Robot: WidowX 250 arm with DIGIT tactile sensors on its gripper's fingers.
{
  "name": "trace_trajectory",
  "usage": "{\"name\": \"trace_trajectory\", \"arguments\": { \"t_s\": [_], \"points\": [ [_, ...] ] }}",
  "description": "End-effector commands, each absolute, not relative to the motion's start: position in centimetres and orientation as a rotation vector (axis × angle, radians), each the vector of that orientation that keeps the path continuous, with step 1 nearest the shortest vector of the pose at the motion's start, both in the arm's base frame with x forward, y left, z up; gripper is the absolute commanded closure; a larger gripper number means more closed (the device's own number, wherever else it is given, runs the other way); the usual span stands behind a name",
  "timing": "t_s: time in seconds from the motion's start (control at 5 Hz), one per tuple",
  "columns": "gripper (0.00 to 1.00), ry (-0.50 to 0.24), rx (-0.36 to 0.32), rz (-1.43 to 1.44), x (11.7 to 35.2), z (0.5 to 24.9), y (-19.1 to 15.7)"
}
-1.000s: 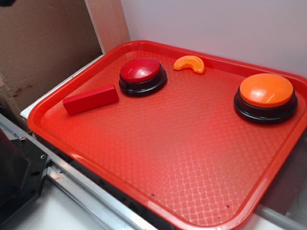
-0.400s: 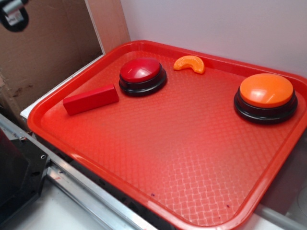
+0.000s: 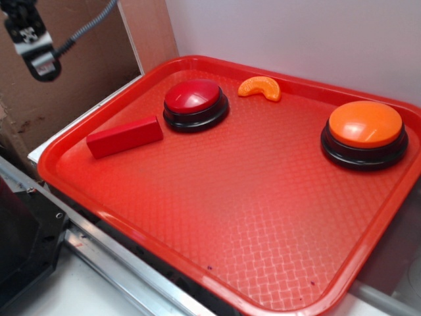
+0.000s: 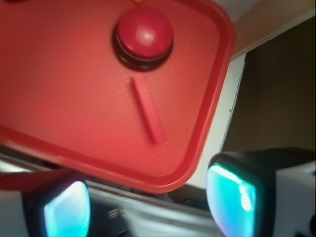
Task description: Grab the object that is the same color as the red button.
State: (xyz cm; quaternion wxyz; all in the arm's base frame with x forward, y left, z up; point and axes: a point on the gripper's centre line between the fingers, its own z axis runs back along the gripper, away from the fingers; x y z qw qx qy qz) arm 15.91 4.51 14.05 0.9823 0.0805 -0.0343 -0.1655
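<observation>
We see the gripper [image 4: 148, 205] hanging high off the tray's [image 3: 276, 217] near-left corner, its two fingers [image 4: 229, 200] spread wide with nothing between them. In the exterior view only part of the gripper [image 3: 33, 43] shows, at the top left edge, against a brown cardboard panel [image 3: 72, 99].

Ahead of the open fingers, inside the tray, lies the red block [image 4: 148, 109]. We find it flat on the textured floor, well apart from the gripper and below it. In the wrist view its long axis runs slantwise: the far end points toward the red button [image 4: 143, 35], the near end toward the tray's rim closest to the fingers. In the exterior view the red block [image 3: 124, 137] sits just beside the red button [image 3: 195, 104], a narrow gap between them, its long axis aimed at the button's black base.

Farther from the gripper we note an orange slice [image 3: 260, 87] near the tray's back rim and an orange button [image 3: 364, 133] on the far side.
</observation>
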Motion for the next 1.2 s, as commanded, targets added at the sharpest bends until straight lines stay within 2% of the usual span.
{"name": "trace_trajectory", "arguments": {
  "t_s": [0.0, 0.2, 0.4, 0.6, 0.8, 1.0],
  "points": [
    [0.00, -0.200, 0.091, -0.454, 20.1, 9.2, 6.1],
    [0.00, -0.193, 0.043, -0.470, 21.4, 6.9, 5.8],
    [0.00, -0.122, 0.011, -0.494, 22.7, 3.7, 4.7],
    [0.00, -0.087, 0.005, -0.515, 23.1, 1.5, 3.3],
    [0.00, -0.066, 0.003, -0.529, 23.4, 0.4, 3.1],
    [0.49, -0.053, 0.026, -0.522, 23.3, 0.5, 2.9]
  ]
}}
